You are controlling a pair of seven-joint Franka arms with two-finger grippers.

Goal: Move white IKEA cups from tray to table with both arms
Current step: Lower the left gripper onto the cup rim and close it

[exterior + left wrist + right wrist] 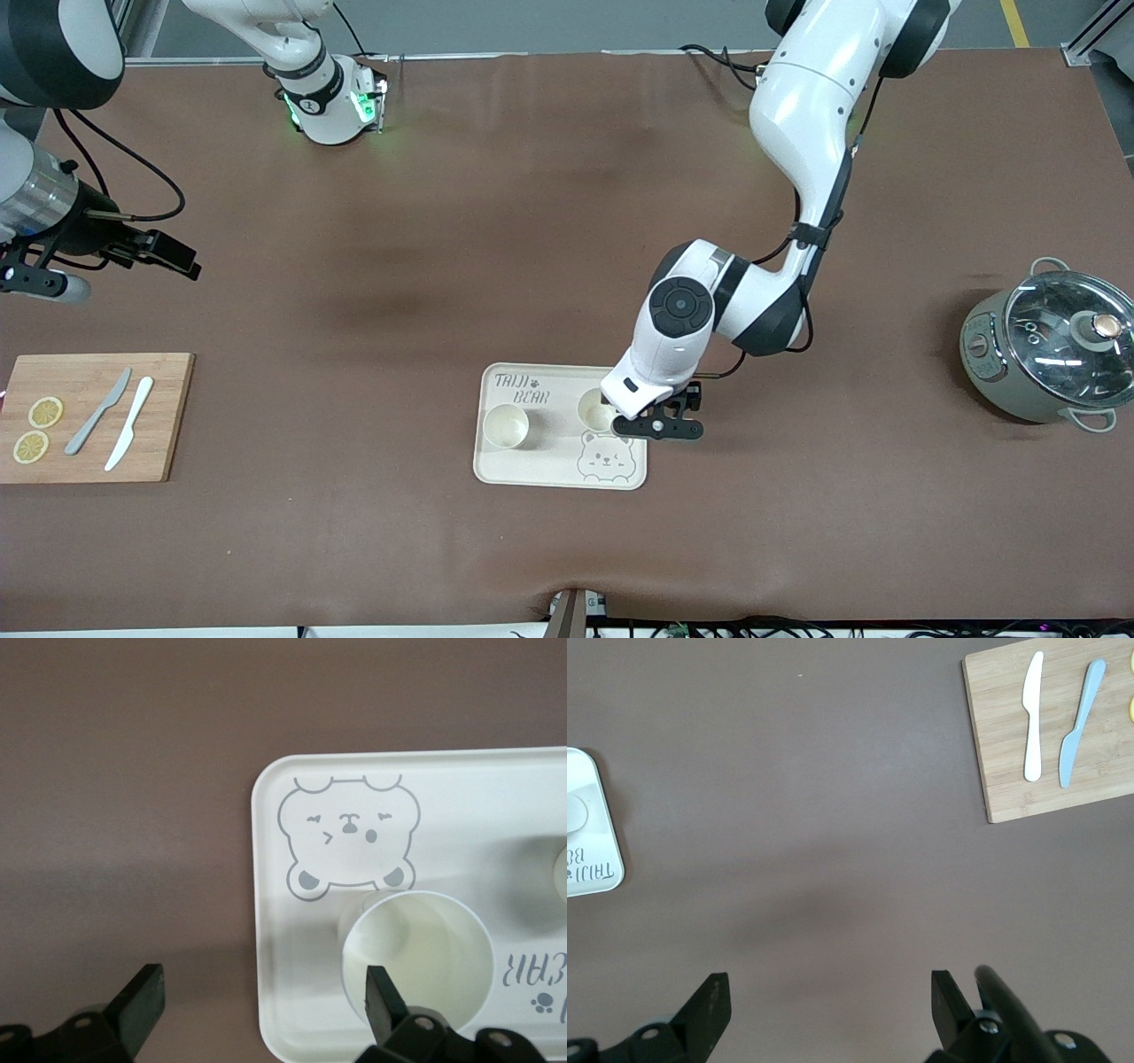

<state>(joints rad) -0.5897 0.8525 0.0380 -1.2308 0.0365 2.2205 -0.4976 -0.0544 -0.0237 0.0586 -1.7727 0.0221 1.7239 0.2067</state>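
Dark brown table [372, 292], seemingly matte.

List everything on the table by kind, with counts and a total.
Cups: 2
Tray: 1
Cutting board: 1
Knives: 2
Lemon slices: 2
Pot with glass lid: 1
Total: 9

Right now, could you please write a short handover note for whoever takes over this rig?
Left gripper: open, low over the tray at the left arm's end, above and to the side of one cup; nothing held.
Right gripper: open, empty, waiting over bare table near the cutting board.
Both cups, including the second cup, stand upright on the tray.
Done: none moved.
Left: both cups to the table.
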